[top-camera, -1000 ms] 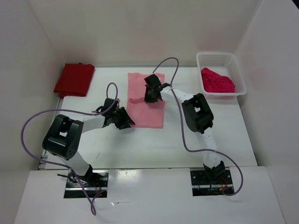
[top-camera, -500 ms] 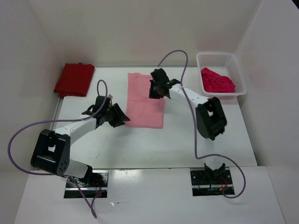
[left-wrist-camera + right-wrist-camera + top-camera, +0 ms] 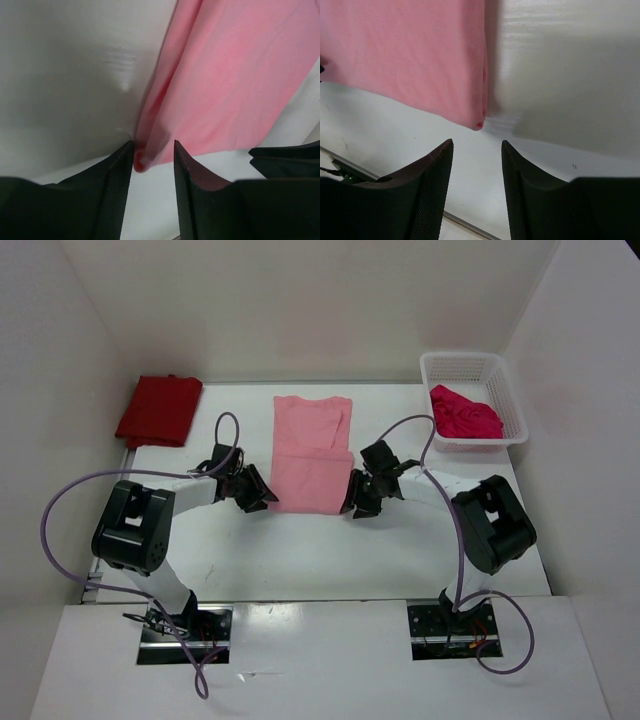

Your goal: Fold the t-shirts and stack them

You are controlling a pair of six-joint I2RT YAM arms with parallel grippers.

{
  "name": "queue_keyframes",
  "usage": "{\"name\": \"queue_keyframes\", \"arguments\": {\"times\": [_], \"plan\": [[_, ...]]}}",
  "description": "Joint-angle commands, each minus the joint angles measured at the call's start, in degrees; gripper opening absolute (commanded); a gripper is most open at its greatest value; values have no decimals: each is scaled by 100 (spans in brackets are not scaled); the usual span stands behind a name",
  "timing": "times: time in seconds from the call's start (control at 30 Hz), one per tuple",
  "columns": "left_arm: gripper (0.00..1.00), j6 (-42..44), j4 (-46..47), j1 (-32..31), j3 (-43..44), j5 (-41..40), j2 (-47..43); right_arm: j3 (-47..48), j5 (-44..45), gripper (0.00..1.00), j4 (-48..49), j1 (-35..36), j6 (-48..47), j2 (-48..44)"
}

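The left pincer (image 3: 267, 498) sits at the lower left corner of the light pink t-shirt (image 3: 310, 455) with its jaws spread. In the left wrist view the shirt's rounded corner (image 3: 142, 160) pokes into the gap between the fingers (image 3: 112, 180). It lies close against the finger on the left of the frame, though it is hard to tell whether it actually touches. Bare white surface (image 3: 65, 65) shows through the rest of the gap.

The right pincer (image 3: 353, 502) is at the shirt's lower right corner, also spread. In the right wrist view that corner (image 3: 477, 122) lies just ahead of the fingertips, not between them.

The pink shirt lies flat in the upper middle of the overhead frame, folded into a long rectangle. The dark red t-shirt (image 3: 160, 410) lies folded at the upper left. The crimson-pink t-shirt (image 3: 465, 415) is bunched up in the white mesh basket (image 3: 470, 358) at the upper right.
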Motion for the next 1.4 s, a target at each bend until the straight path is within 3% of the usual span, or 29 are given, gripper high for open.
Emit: {"name": "queue_keyframes", "arguments": {"times": [0.0, 0.1, 0.23, 0.27, 0.3, 0.5, 0.73, 1.07, 1.2, 1.37], "plan": [[45, 251, 62, 8, 81, -90, 343, -67, -264, 50, 680, -35, 204, -76], [35, 251, 115, 8, 81, -90, 397, -128, -124, 48, 811, -35, 204, 48], [23, 251, -16, 8, 81, -213, 326, -128, -123, 39, 1022, -35, 257, 266], [21, 251, -17, 8, 81, -213, 265, -128, -123, 35, 1075, -35, 309, 319], [18, 251, -17, 8, 81, -213, 204, -128, -123, 23, 1076, -35, 310, 320], [3, 373, -209, 8, 28, -213, 89, -23, -70, 1, 866, -35, 258, 338], [0, 620, -675, 8, -481, 58, -639, -804, -219, 0, 321, -35, 319, -584], [0, 568, -2554, 8, -877, 831, -2975, -1324, -545, 0, -1155, 756, 837, -2447], [0, 418, -2978, 8, -685, 947, -3444, -929, -676, 0, -1482, 608, 724, -2774], [0, 496, -2488, 95, 510, 841, -2717, 421, -729, 0, -1561, -42, -180, -1818]]}}
